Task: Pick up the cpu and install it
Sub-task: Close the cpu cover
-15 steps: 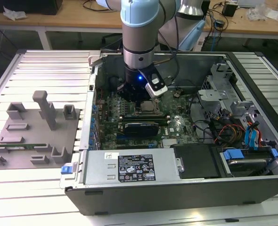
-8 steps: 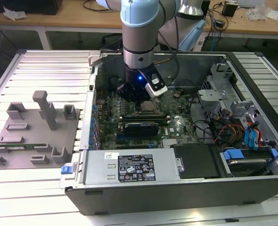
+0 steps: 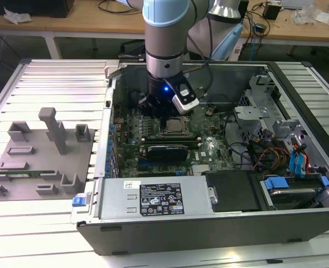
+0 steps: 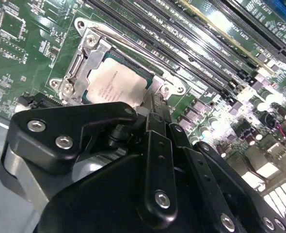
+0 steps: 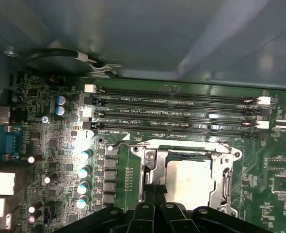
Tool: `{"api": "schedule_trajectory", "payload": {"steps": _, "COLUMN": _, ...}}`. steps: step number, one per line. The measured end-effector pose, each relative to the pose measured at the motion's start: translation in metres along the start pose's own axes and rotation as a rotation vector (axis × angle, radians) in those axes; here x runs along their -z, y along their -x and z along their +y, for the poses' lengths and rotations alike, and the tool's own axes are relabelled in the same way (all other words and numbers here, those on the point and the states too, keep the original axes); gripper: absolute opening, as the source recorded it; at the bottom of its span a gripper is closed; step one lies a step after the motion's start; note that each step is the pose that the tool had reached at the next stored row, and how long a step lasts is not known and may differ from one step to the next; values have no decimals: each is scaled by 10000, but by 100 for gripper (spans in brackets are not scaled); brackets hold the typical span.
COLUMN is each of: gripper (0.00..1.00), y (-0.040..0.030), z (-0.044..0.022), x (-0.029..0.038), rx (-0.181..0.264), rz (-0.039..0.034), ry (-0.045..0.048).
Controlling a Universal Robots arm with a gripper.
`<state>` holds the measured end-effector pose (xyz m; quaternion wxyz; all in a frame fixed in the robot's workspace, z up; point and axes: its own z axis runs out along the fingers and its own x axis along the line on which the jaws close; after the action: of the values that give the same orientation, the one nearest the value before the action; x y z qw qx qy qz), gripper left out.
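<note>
In one socket (image 4: 79, 64), one cpu (image 4: 115, 87)

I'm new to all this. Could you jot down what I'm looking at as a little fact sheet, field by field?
setting: open computer case lying on a slatted table
arm: reaches down into the case, over the motherboard
gripper: low over the socket, tip by the cpu's edge
cpu: silvery top up, lying inside the socket frame
memory slots: long dark rows beside the socket
fixture: grey, on the table at the exterior view's left, outside the case
</note>
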<state>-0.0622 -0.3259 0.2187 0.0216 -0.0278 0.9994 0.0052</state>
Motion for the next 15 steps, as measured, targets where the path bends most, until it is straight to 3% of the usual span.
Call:
{"api": "schedule_trajectory", "payload": {"steps": 2, "gripper": 11, "y": 4, "z": 1, "x": 91, "rx": 1, "rz": -7, "ry": -2}}
{"api": "schedule_trajectory", "payload": {"steps": 5, "gripper": 11, "y": 6, "z": 1, "x": 92, "rx": 0, "rz": -9, "ry": -1}}
{"api": "schedule_trajectory", "payload": {"steps": 8, "gripper": 11, "y": 67, "z": -3, "x": 90, "rx": -1, "rz": -8, "ry": -2}}
{"api": "schedule_trajectory", "payload": {"steps": 11, "gripper": 11, "y": 226, "z": -12, "x": 83, "rx": -1, "rz": -8, "ry": -2}}
{"api": "schedule_trajectory", "payload": {"steps": 15, "gripper": 11, "y": 388, "z": -21, "x": 76, "rx": 1, "rz": -8, "ry": -1}}
